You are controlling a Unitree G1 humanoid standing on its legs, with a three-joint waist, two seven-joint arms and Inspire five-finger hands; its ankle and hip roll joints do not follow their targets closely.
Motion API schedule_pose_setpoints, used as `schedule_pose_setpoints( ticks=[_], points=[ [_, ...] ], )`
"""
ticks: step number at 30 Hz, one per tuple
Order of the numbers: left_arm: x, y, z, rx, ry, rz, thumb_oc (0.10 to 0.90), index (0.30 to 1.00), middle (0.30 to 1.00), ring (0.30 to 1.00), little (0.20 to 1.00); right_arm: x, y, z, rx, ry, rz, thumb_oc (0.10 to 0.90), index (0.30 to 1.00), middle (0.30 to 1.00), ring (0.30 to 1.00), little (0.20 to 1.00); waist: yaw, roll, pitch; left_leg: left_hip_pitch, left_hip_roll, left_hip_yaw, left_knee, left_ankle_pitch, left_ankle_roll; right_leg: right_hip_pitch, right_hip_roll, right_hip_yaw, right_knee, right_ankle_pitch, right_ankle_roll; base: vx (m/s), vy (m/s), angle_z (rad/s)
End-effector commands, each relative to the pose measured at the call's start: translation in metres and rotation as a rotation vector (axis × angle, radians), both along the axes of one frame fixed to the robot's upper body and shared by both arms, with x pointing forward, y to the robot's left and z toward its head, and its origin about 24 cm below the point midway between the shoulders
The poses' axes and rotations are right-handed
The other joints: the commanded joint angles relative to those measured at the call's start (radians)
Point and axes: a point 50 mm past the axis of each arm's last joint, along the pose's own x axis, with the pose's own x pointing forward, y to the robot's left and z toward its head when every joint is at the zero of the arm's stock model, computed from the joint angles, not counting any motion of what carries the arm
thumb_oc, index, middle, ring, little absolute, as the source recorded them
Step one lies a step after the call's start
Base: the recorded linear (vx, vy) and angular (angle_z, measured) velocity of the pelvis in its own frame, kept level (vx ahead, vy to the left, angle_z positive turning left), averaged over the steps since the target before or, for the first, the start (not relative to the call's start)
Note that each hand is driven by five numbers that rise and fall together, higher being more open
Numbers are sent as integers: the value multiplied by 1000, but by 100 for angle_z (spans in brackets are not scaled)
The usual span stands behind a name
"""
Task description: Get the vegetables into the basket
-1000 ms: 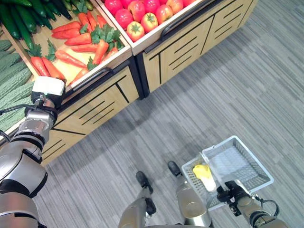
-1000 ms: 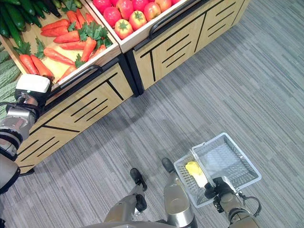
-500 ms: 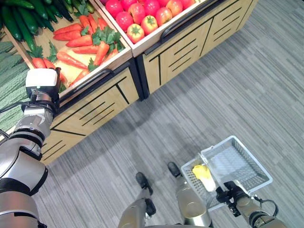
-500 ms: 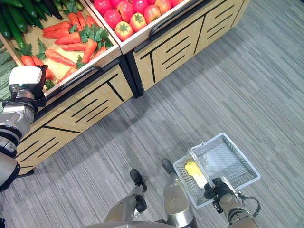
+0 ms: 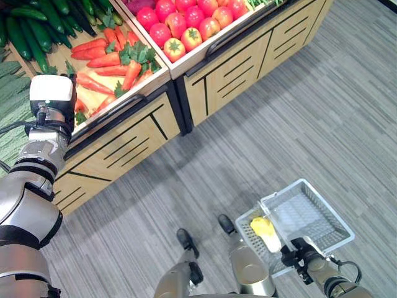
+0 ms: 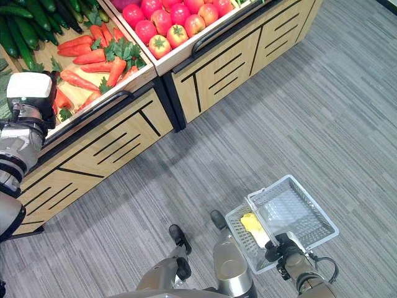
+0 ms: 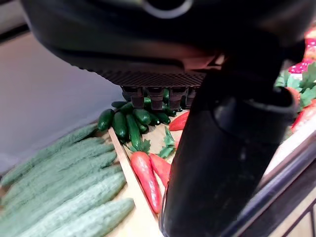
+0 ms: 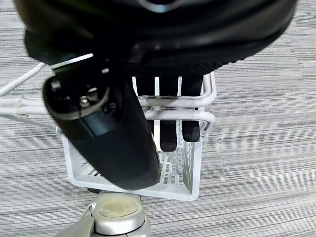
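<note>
Orange carrots with green tops lie heaped in a wooden compartment of the produce bench, where the robot's left hand hangs just above them, its fingers straight and holding nothing. Dark green cucumbers fill the section behind the carrots, and pale, bumpy bitter gourds lie beyond a wooden divider to the left. Red tomatoes crowd the next bin to the right, set off by a raised wooden edge. A black rail runs along the bench front, between the carrots and the aisle.

Well apart from the bench, low over the grey striped floor, the right hand is curled round the carrying handles of a pale grey plastic basket, thumb on the near side and fingers hooked inside. A yellow item already lies in the basket's near end; what it is cannot be told. The carrots and other vegetables are all on the bench.
</note>
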Motion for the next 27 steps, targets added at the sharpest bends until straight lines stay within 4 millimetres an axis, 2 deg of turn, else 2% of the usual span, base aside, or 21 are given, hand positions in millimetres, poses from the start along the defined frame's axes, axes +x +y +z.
schedule_pose_setpoints(
  ticks=[1,9,15,27],
  points=[
    [-22,34,82,193,-201,159,900,1000,1000,1000,1000,-29,-13,-6,-58,108,43,400,300,300,300,300,8,22,-83,29,29,-37,4,-33,-95,-90,-7,-35,13,30,58,-3,-30,-6],
    [-29,42,97,253,-188,210,900,1000,1000,1000,1000,-21,-14,-2,-72,86,55,400,300,300,300,300,8,21,-81,-12,37,-31,4,-24,-102,-130,6,-34,10,45,55,-8,-20,-6],
    [-29,39,108,240,-219,188,900,1000,1000,1000,1000,-21,-15,-2,-68,87,52,400,300,300,300,300,7,22,-85,-33,41,-31,4,-20,-106,-153,10,-34,8,50,53,12,-2,-4],
    [-20,26,105,233,-249,134,900,1000,1000,1000,1000,-19,-10,-3,-55,74,55,400,300,300,300,300,19,25,-79,-40,39,-38,4,-18,-108,-155,13,-41,2,50,48,3,-5,-1]
  ],
)
